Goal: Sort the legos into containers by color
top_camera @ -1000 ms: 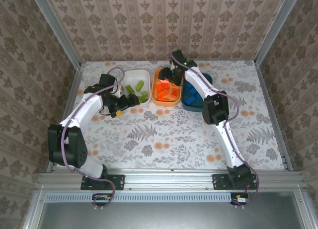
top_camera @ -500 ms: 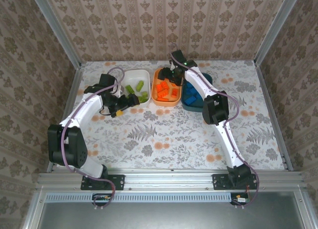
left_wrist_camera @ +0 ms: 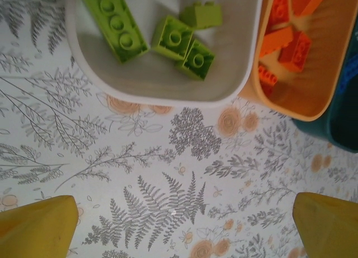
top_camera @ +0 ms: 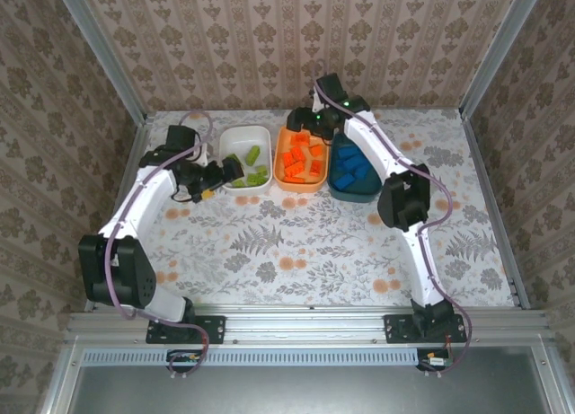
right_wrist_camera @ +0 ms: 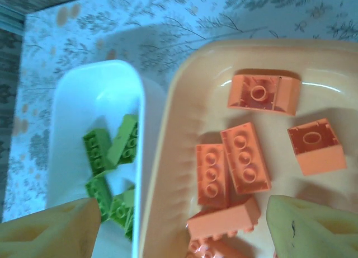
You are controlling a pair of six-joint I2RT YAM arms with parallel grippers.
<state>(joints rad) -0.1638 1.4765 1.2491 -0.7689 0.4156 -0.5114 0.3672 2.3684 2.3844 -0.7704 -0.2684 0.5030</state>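
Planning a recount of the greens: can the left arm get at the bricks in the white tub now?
Probably yes: the left pincer stands open beside the white tub, whose top is uncovered, with nothing between it and the green bricks.

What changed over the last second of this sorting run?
The right gripper pulled back toward the far end of the orange tub, jaws open and empty. The left gripper, open, shifted slightly away from the bases, beside the white tub. Those tubs, the teal tub and their bricks stayed put.
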